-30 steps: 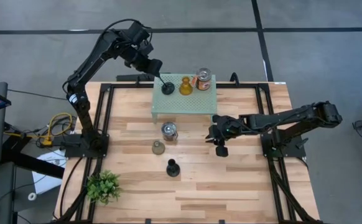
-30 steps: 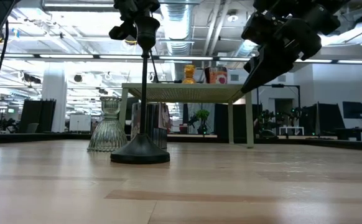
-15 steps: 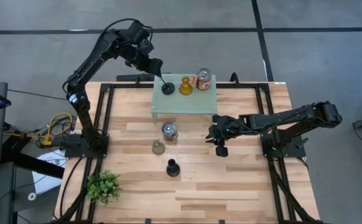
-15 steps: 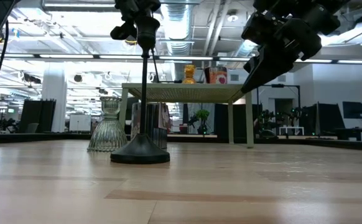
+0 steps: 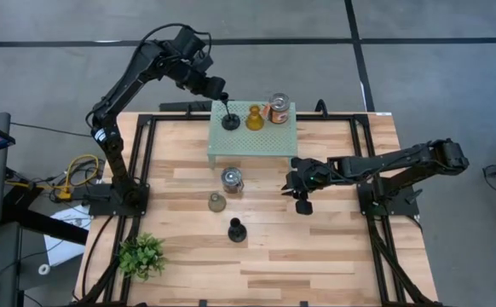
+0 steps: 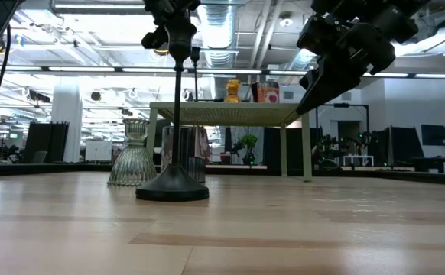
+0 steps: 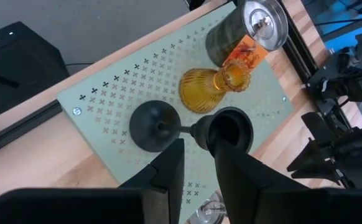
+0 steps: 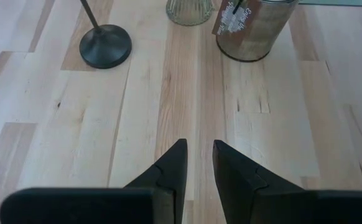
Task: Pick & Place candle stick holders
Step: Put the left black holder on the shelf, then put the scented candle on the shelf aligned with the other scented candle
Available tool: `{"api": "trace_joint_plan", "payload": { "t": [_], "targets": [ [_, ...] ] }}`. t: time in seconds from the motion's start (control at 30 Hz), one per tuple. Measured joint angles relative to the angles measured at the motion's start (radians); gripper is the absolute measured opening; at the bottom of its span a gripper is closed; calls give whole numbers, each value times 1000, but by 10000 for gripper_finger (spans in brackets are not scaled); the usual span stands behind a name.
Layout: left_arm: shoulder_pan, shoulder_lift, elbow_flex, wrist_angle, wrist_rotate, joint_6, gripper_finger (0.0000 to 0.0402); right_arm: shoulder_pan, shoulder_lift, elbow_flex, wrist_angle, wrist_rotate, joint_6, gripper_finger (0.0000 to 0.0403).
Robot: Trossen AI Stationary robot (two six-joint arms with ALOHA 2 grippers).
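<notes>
A black stemmed holder (image 5: 230, 122) stands on the mint-green rack (image 5: 256, 141), beside the amber holder (image 5: 253, 118) and a silvery jar (image 5: 279, 109). My left gripper (image 5: 225, 101) is above it, at its cup (image 7: 231, 127). A second silvery jar (image 5: 232, 179), the grey-olive holder (image 5: 217, 202) and a second black holder (image 5: 237, 229) stand on the table in front of the rack. My right gripper (image 5: 302, 203) hangs to their right, narrowly open and empty, and shows in its wrist view (image 8: 199, 144). My left gripper meets the black holder at its upper end, at the cup's rim (image 7: 212, 142). The cup hides the exact place of contact. The fingers come from above, slanting down. The holder stands upright with its round base (image 7: 155, 124) on the rack.
A green plant (image 5: 141, 254) stands at the table's near left corner. The rack stands on legs at the far edge (image 6: 222, 113). Bare wood lies right of and in front of my right gripper (image 8: 268, 149).
My left gripper has moved a little toward the table's right edge above the rack. The upper end of the black holder has gone with it while its base has stayed in place, so the stem stands straighter now.
</notes>
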Motion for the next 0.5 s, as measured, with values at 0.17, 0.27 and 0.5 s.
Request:
{"api": "trace_joint_plan", "payload": {
  "t": [0.17,0.27,0.5],
  "targets": [
    [0,-2,6,5,14,5,88,0,0,0,0,0,0,69],
    [0,-2,23,11,17,8,88,0,0,0,0,0,0,69],
    [0,-15,50,19,20,14,88,0,0,0,0,0,0,69]
  ]
}}
